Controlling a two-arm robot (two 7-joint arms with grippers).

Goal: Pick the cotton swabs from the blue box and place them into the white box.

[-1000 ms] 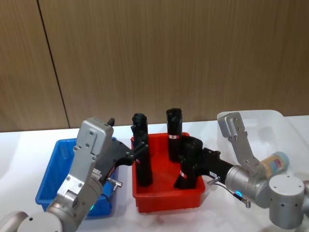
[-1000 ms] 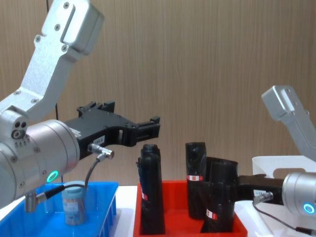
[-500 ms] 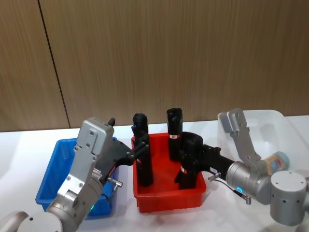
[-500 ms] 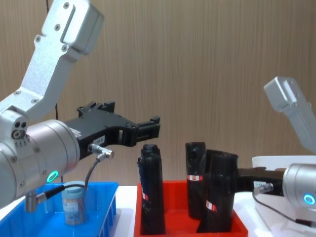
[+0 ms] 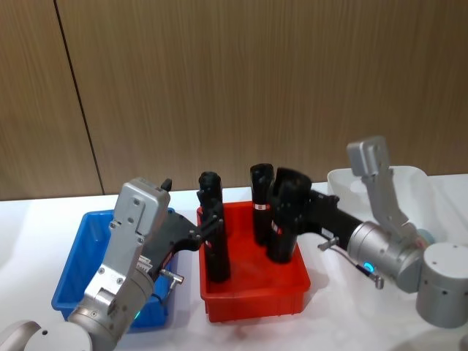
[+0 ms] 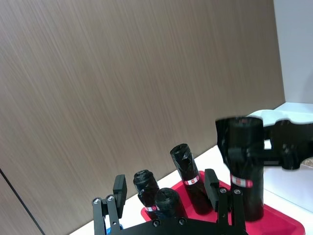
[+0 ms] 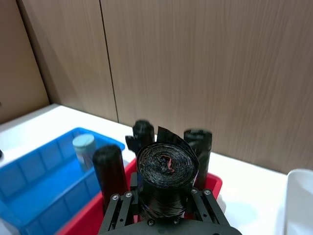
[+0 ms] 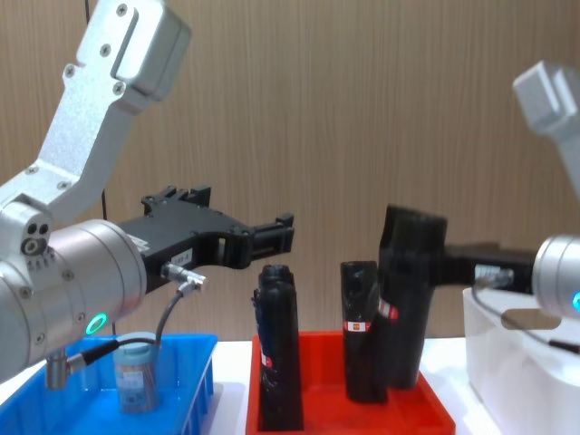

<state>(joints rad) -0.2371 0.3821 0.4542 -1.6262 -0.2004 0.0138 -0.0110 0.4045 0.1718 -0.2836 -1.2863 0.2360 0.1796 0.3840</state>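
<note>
A: R gripper (image 8: 433, 263) status?
B: jaws clenched on a black roll (image 8: 408, 290), roll upright, bottom end low over the red tray (image 5: 252, 303), just beside another roll (image 8: 361, 331).
A: L gripper (image 8: 272, 234)?
B: above the gap between blue box (image 8: 195, 358) & red tray, jaws released, gripping nothing.
A: swabs?
B: 1 swab jar (image 8: 134, 373) stands upright in the blue box. White box (image 5: 409, 183) on the bench at far right; can't tell what's in it.
</note>
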